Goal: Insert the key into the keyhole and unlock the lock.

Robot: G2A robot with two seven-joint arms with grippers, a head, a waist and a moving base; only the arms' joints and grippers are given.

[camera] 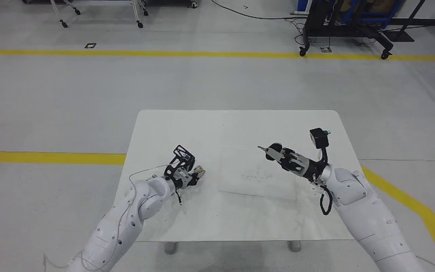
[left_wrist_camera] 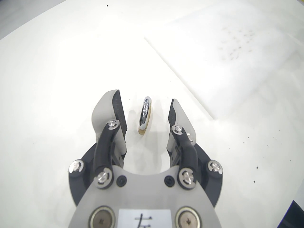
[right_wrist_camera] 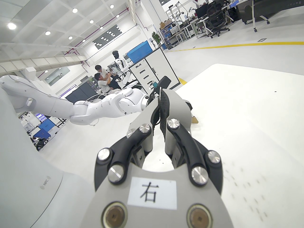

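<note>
**Squarely between parted jaws, the lock stands untouched**

Broad and white, the surface (camera: 238, 217) carries a thin pale sheet (left_wrist_camera: 225, 72) at its middle, faintly speckled with marks.

Over the near-left corner lies the left arm. Its gripper (left_wrist_camera: 144, 97) sits low in the left half of the surface, about midway between the far and near edges. Its jaws are wide apart, one on either side of the lock (left_wrist_camera: 144, 116), with a clear gap to each pad. The lock stands on its thin edge on the bare surface, just off the sheet's left border. It shows chrome along its upper part and brass at its foot.

From the near-right corner comes the right arm. Its gripper (right_wrist_camera: 162, 93) is held above the surface, right of the middle and somewhat nearer the far edge, pointing toward the left edge. Its jaws are pressed together. In the top view a thin grey sliver, the key (camera: 261, 148), juts from their tips toward the lock.

Key and lock are well apart, with part of the sheet lying between them.
</note>
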